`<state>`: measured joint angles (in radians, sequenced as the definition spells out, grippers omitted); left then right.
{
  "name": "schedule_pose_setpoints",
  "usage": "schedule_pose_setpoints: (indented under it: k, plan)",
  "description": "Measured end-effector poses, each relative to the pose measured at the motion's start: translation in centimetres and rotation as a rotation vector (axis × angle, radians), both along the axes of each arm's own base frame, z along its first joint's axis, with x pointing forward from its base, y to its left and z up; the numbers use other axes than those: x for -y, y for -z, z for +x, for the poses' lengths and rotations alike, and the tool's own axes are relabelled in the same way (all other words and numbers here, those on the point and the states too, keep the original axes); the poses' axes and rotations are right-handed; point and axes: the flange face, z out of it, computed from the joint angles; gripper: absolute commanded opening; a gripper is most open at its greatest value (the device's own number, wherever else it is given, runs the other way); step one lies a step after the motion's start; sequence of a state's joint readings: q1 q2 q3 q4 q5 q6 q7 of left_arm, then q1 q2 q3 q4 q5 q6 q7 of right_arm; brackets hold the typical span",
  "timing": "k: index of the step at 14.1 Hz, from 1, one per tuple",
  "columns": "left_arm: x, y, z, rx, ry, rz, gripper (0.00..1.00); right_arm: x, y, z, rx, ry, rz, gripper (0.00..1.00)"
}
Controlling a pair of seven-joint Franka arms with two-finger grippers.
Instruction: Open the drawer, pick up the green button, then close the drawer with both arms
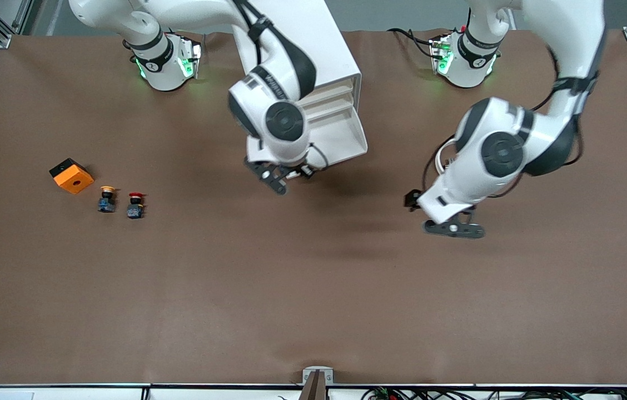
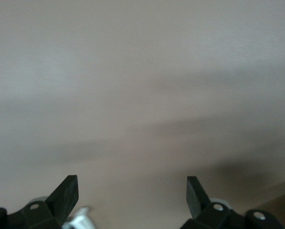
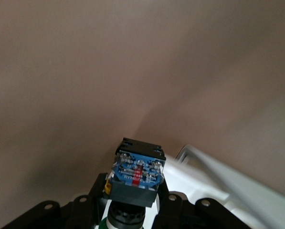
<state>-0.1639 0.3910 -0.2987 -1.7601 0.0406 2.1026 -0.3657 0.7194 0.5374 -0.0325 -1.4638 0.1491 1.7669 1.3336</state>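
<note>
The green-capped button [image 3: 136,172] shows its black and blue body end in the right wrist view, and my right gripper [image 3: 131,192] is shut on it. In the front view that gripper [image 1: 279,176] hangs just off the front lip of the pulled-out drawer [image 1: 344,136] of the white cabinet [image 1: 330,61]. The drawer's white rim [image 3: 218,183] lies close beside the held button. My left gripper [image 1: 453,228] is open over bare brown table toward the left arm's end. Nothing lies between its fingers [image 2: 66,193].
An orange box [image 1: 71,175], a yellow-capped button [image 1: 106,199] and a red-capped button [image 1: 135,205] sit toward the right arm's end of the table. Brown table stretches from the grippers to the front edge.
</note>
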Motion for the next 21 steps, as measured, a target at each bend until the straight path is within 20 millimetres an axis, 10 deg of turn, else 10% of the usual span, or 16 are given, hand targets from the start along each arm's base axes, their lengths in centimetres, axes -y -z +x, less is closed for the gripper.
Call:
schedule_pose_setpoints:
  k: [4,10,21]
  plan:
    - [8.3,3.0,-3.8,-0.011,-0.043,-0.01,1.0,8.9,-2.8,5.4,-0.074,-0.226,0.066,0.24]
    - [13.6,8.6,-9.8,0.034,-0.06,-0.065,1.0,20.9,-4.1,8.6,-0.077,-0.673,0.187,0.24]
    - [19.6,14.4,-17.3,-0.036,-0.234,0.017,1.0,30.0,7.1,1.4,0.083,-0.717,0.168,0.22]
